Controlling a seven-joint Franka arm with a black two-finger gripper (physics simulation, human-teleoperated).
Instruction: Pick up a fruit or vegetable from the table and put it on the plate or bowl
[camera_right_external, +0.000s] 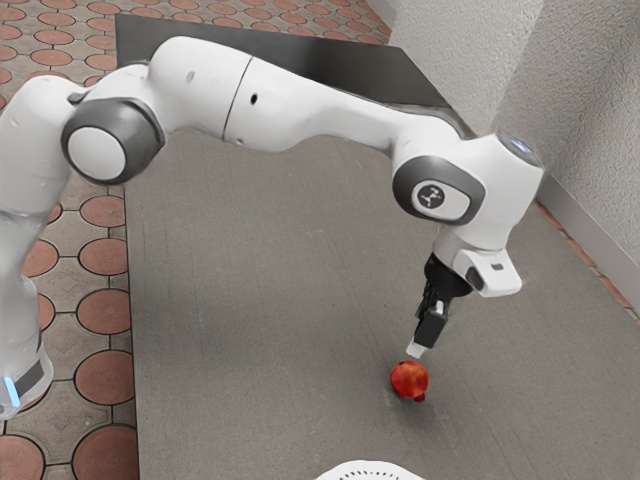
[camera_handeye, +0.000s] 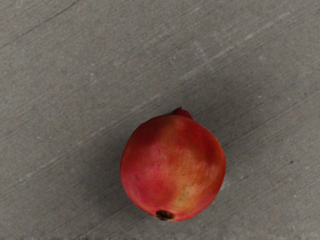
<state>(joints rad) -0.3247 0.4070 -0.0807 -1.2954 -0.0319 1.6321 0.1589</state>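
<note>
**Item 1. Pomegranate (camera_right_external: 409, 380):** red, round, lying on its side on the grey worktop (camera_right_external: 280, 330), about midway between the tiled-floor edge and the wall-side edge. The calyx end points along the worktop.

**Item 2. Gripper (camera_right_external: 415, 350):** hovers just above the fruit, not touching it, and holds nothing. You cannot tell from this angle how far the fingers are spread.

**Item 3. White plate (camera_right_external: 365, 470):** near the fruit, on the side nearer the exterior camera.

**Handling note:** the step in hand is the descent to grasp. Centre over the widest part of the fruit, confirm the opening clears it, and lower until the pads sit at its middle. The skin looks smooth and the fruit would likely roll, so close squarely.
</note>
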